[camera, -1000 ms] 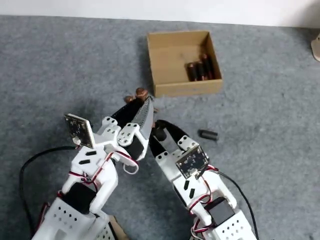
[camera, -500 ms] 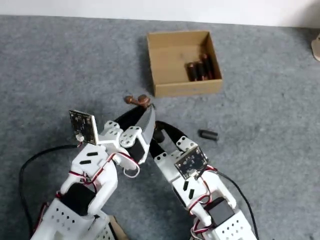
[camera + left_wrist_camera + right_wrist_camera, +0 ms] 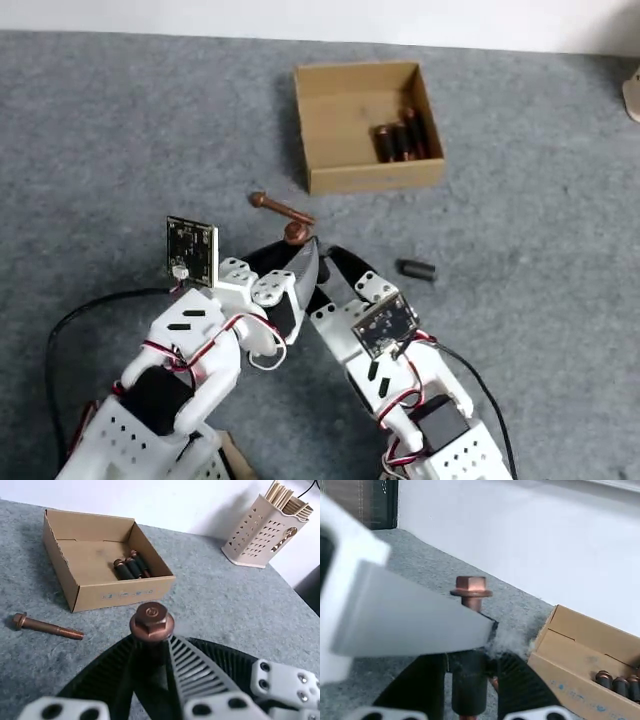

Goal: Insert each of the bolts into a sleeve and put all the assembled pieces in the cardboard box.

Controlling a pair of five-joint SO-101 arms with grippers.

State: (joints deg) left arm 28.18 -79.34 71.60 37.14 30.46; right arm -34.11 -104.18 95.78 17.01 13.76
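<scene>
**Two grippers joined a bolt to a sleeve near the box**

At the middle of the grey tabletop (image 3: 120, 130), the two arms met tip to tip. The left gripper (image 3: 151, 647) was clenched on a copper bolt (image 3: 151, 620), held upright just under its hexagonal head so the shank pointed down. The right gripper (image 3: 470, 665) grasped a black sleeve (image 3: 467, 685), standing on end directly below that bolt, evidently so the two lined up for insertion. The left gripper's finger crossed in front of the joint, so how far the shank sat inside the sleeve could not be told.

Beyond the grippers, a second bolt (image 3: 280, 208) lay flat on the tabletop, near the cardboard box (image 3: 375, 177). A spare sleeve (image 3: 416, 270) lay on its side just beside the right arm. Both probably waited for a later pairing. Inside the box, three assembled pieces (image 3: 403, 138) rested side by side against one wall, so the task looked well under way.
</scene>
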